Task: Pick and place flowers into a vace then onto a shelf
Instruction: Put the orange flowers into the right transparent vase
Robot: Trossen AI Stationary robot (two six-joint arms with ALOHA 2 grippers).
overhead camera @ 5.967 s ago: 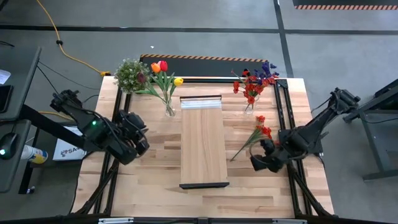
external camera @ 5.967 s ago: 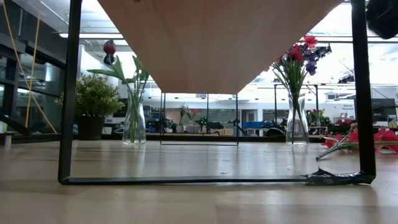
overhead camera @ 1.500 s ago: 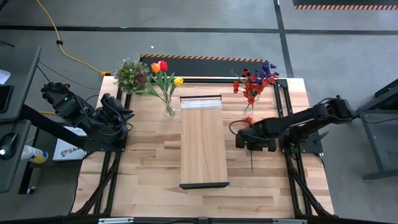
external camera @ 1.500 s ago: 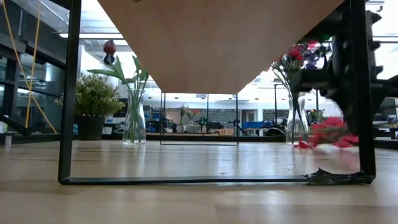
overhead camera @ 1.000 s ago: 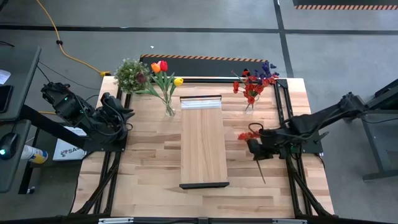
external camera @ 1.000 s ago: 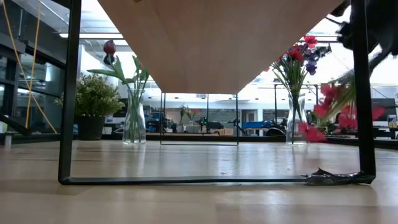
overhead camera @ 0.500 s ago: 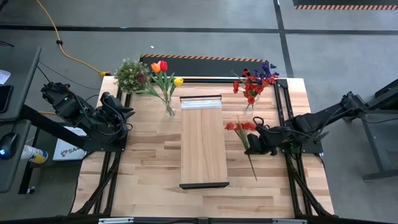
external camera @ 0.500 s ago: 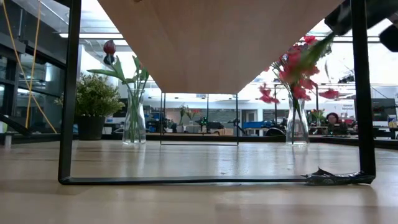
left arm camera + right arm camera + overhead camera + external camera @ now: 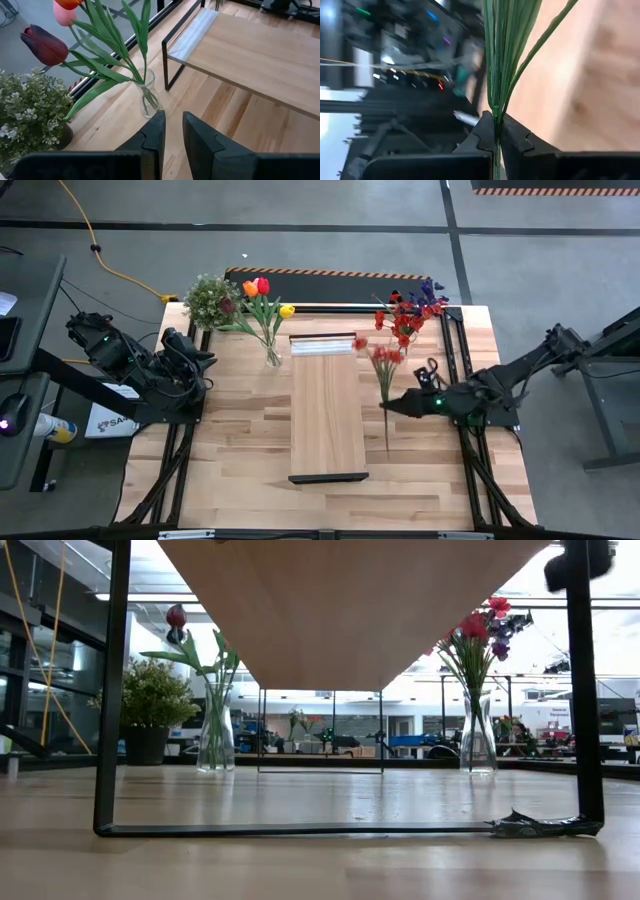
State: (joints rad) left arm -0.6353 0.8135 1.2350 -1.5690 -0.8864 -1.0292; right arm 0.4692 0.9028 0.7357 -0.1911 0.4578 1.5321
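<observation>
My right gripper point(image 9: 386, 408) is raised over the table just right of the shelf point(image 9: 327, 420) and is shut on a red small-blossom spray point(image 9: 372, 352). Its blossoms point toward the far edge, close to the right vase point(image 9: 400, 352), which holds red and purple flowers. The left vase point(image 9: 272, 358) with tulips point(image 9: 45, 45) stands on the table at the shelf's far left corner. My left gripper point(image 9: 205, 360) hovers at the table's left edge, facing that vase in the left wrist view. Its fingers point(image 9: 172, 127) stand slightly open, with nothing between them. My right gripper pinches the spray's bunched green stems point(image 9: 495, 107) between its two fingers, about halfway along them. The fingers come nearly level from the table's right side and lie across the stems. The spray is lifted clear, with its blossoms toward the far edge and its stem end point(image 9: 387, 448) toward the near edge.
A bushy potted plant point(image 9: 210, 298) stands at the far left corner beside the tulip vase. The shelf's black frame legs point(image 9: 112, 690) rest on the tabletop. Bare planks lie to the left and right of the shelf and along the near edge point(image 9: 330, 505).
My right gripper has risen and turned at the wrist, drifting a little toward the shelf, now shut on the spray. The spray has swung round. Its blossoms have moved from beside the gripper toward the far edge, near the right vase, and its stem end now points toward the near edge.
</observation>
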